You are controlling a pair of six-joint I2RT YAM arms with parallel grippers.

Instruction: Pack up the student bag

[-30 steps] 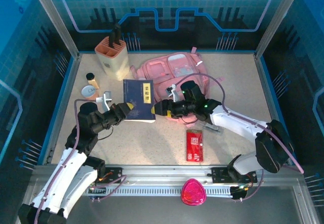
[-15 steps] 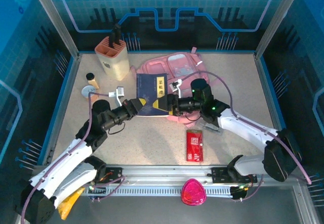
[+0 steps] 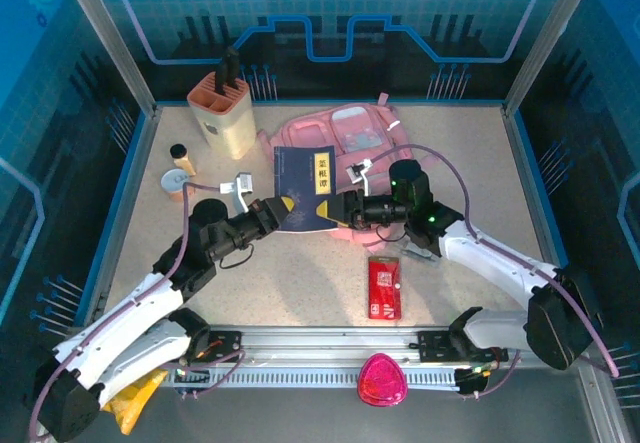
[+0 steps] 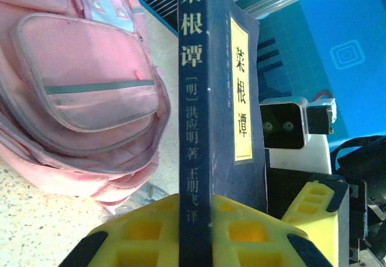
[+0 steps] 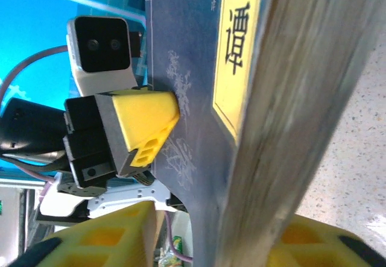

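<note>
Left gripper point(image 3: 285, 206) is clamped on the book's point(image 3: 305, 178) spine at its near corner; the left wrist view shows both yellow fingers point(image 4: 151, 222) pressed against it. Right gripper point(image 3: 335, 207) straddles the opposite, page-edge side, one finger on either face. Whether it is truly pinching or only bracketing the book, we cannot tell.

Taking things by size: the bag point(image 3: 350, 128) lies flat on the table at the far middle, front pockets up, its carry loop pointing away from us. Its long axis runs from far-left to near-right. We see the pockets zipped and cannot make out an open mouth.

We hold the dark blue book above the bag's near edge, its long side pointing away from the bases. So the bag lies straight beyond both grippers and a little to the right, and we judge the right arm the nearer.

A beige holder point(image 3: 222, 113) stands well to the left, and a red pack point(image 3: 384, 285) lies on the table near the right arm.

We judge the next move turns on finding the opening, likely at the far end.
</note>
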